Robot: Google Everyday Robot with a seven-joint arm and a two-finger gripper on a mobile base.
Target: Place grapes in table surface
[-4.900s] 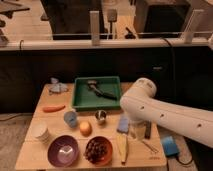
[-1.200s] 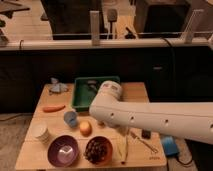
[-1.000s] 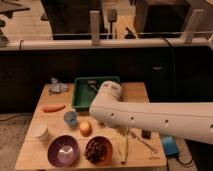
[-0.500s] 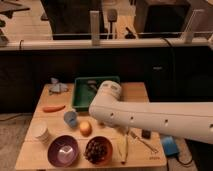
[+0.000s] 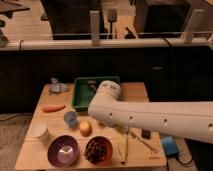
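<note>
The grapes [image 5: 98, 149] are a dark purple-red bunch lying in a brown bowl near the front edge of the wooden table surface [image 5: 136, 91]. My white arm [image 5: 150, 117] reaches in from the right across the middle of the table, its rounded end [image 5: 108, 94] over the green tray's right side. The gripper does not show; it is hidden behind the arm or out of view. The arm is above and behind the grapes, apart from them.
A green tray [image 5: 82, 95] stands at the back. An orange [image 5: 85, 128], a blue cup [image 5: 70, 118], a white cup [image 5: 41, 132], a purple bowl [image 5: 63, 150] and a red-orange carrot-like item [image 5: 53, 108] lie left of the grapes. A yellow item [image 5: 123, 146] and a blue sponge [image 5: 170, 145] lie right.
Since the earliest frame the arm has swung left across the table, over the tray's right side. In the last second nothing visibly moved.
</note>
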